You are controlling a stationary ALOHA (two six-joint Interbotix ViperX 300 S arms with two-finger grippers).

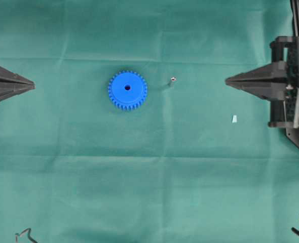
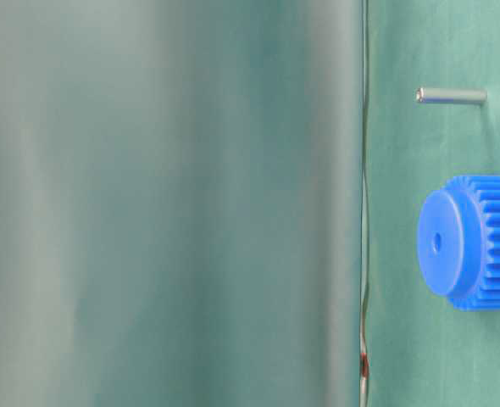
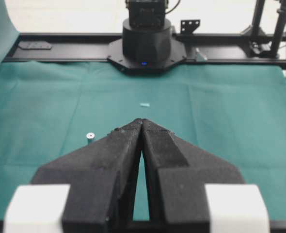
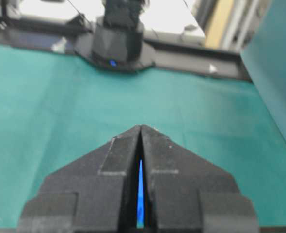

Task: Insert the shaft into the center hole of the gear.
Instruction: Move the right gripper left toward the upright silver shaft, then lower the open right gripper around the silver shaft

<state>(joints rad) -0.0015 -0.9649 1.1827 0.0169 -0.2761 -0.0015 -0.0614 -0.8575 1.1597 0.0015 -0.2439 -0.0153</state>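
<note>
The blue gear (image 1: 127, 90) lies flat on the green cloth left of centre, its dark center hole (image 1: 127, 87) facing up. The small silver shaft (image 1: 173, 79) stands on end to the gear's right, apart from it. My left gripper (image 1: 33, 86) is shut and empty at the left edge, pointing at the gear. My right gripper (image 1: 226, 80) is shut and empty, right of the shaft. In the left wrist view the shaft (image 3: 90, 137) shows left of the shut fingertips (image 3: 139, 122), which hide the gear. A blue sliver of gear (image 4: 140, 194) shows behind the right fingers.
A pale light-blue scrap (image 1: 234, 119) lies on the cloth below the right gripper. A bent metal clip (image 1: 24, 235) sits at the bottom left corner. Each wrist view shows the opposite arm's black base (image 3: 145, 39) at the table's far edge.
</note>
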